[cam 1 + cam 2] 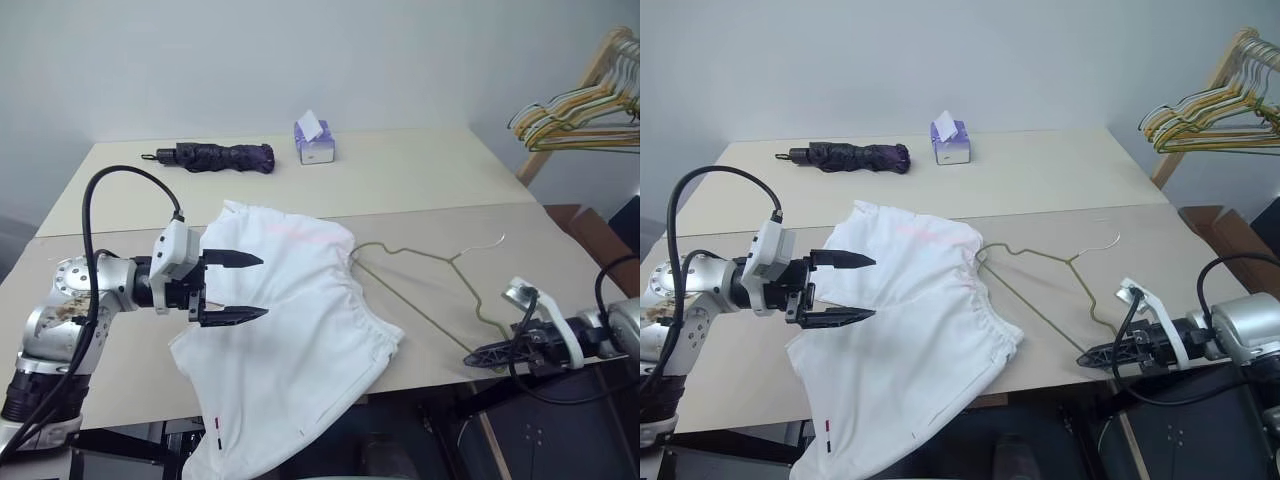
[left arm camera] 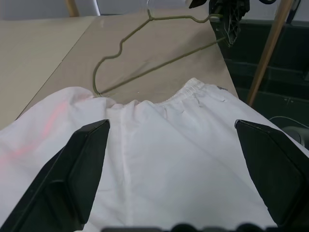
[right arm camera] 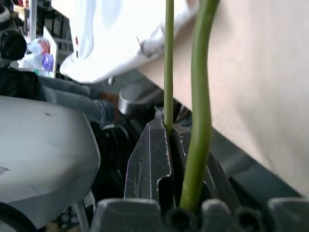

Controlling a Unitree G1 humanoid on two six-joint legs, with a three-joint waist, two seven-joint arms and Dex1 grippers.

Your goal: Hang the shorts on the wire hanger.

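A: Where were the shorts (image 1: 290, 320)?
B: Spread on the table (image 1: 420, 180), one leg hanging over its near edge, the hanger (image 1: 430, 285) lying beside the waistband.
A: And the hands?
B: The left hand (image 1: 238, 288) hovered spread wide over the shorts; the right hand (image 1: 478, 357) was clamped on the hanger's corner.

The large white cloth shorts (image 1: 290, 320) lie at lower centre of the frame on the pale beige bench (image 1: 420, 180), one leg hanging over its near edge, with the thin olive-grey wire hanger (image 1: 430, 290) just to their right, its left end at the waistband. The left claw (image 1: 240, 288) sits over the shorts' left part, the right claw (image 1: 478, 357) at the hanger's right corner by the bench's near edge. Far behind, a folded dark purple umbrella (image 1: 215, 156) lies left of a small purple tissue box (image 1: 314, 141), and bunched yellow and green hangers (image 1: 580, 115) hang at upper right.
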